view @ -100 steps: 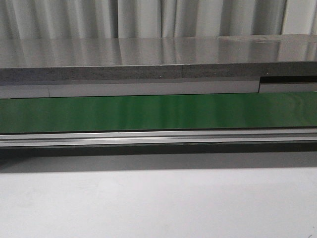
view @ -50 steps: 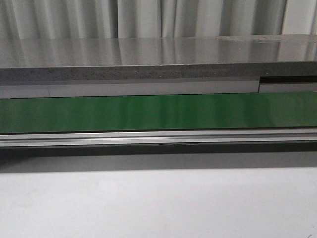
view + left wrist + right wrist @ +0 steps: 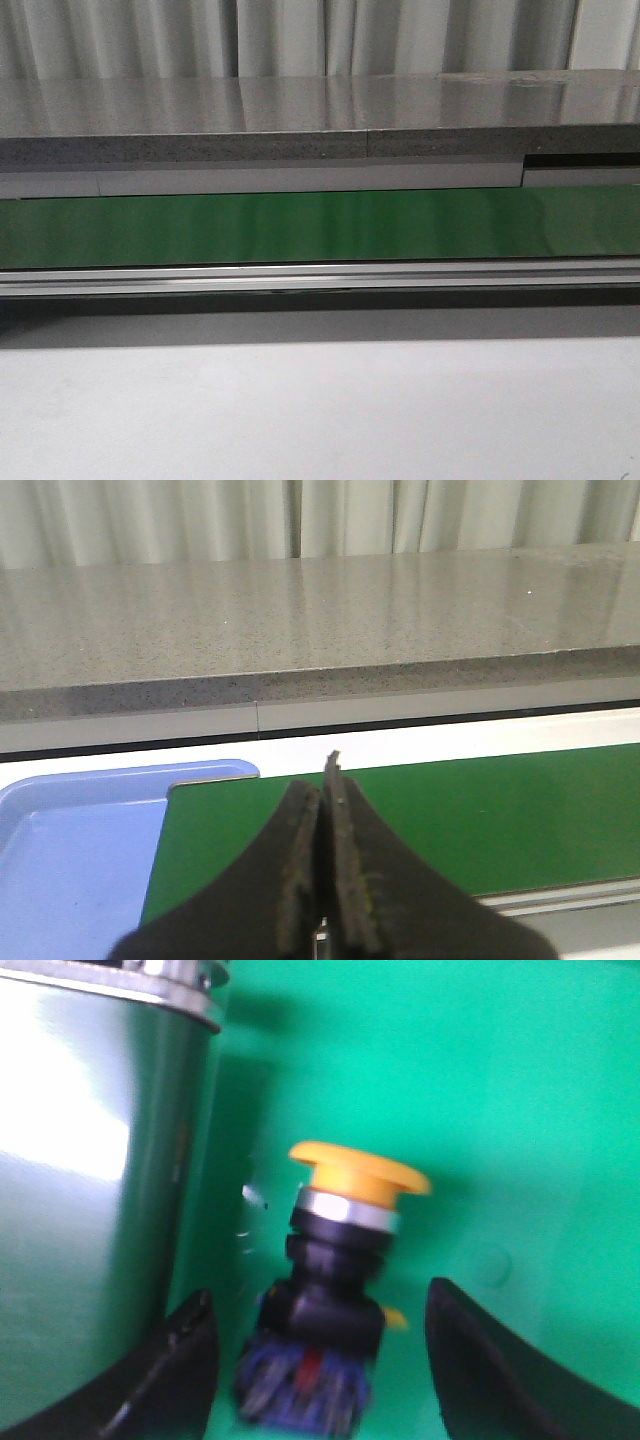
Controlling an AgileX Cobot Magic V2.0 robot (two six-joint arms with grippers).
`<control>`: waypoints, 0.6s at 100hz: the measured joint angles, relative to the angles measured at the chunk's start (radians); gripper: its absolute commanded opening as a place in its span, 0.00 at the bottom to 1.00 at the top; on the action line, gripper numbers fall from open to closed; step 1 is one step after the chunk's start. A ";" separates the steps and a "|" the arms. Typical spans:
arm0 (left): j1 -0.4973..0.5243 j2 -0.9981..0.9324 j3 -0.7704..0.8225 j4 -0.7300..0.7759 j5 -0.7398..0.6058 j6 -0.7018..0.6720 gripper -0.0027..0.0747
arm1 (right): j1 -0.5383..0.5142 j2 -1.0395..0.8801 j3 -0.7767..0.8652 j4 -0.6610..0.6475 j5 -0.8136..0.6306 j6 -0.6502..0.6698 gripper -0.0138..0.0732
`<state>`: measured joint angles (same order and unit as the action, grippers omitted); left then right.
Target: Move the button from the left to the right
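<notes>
A: Start at the right claw (image 3: 318, 1360). How does it stand?

B: Spread wide. Its two dark fingers (image 3: 175, 1365) sit well apart in the right wrist view, and nothing is pinched between them.

A: And the button (image 3: 330, 1290)?

B: Right in the gap between those fingers, touching neither as far as I can see. It lies on its side on a green surface (image 3: 520, 1110), the orange-yellow cap pointing away from the claw and the dark blocky body nearest it. The body end shows blue and a small red mark, though that part is blurred. The button sits closer to one finger than the other.

A: Anything beside it?

B: A shiny metal wall (image 3: 90, 1190) runs along one side, just beside the button and the nearer finger.

A: The left claw (image 3: 322, 780)?

B: Pressed together, fingertips meeting with nothing between. Beyond it lies a green belt (image 3: 480, 810), a pale blue tray (image 3: 70, 850) at the belt's end, then a grey speckled ledge (image 3: 300, 620) and curtains (image 3: 200, 520) behind.

A: The front view?

B: No claw and no button there. Only the white desk (image 3: 320, 410), a metal rail (image 3: 320, 277), the belt and the ledge.
</notes>
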<state>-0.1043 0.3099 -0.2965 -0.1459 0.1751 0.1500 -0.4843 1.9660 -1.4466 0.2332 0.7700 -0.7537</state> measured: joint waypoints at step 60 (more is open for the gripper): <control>0.000 0.000 0.000 0.000 0.000 0.000 0.01 | 0.000 -0.081 -0.002 0.051 -0.039 0.032 0.70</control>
<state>-0.1043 0.3099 -0.2965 -0.1459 0.1751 0.1500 -0.4843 1.8850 -1.4489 0.2843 0.7313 -0.7221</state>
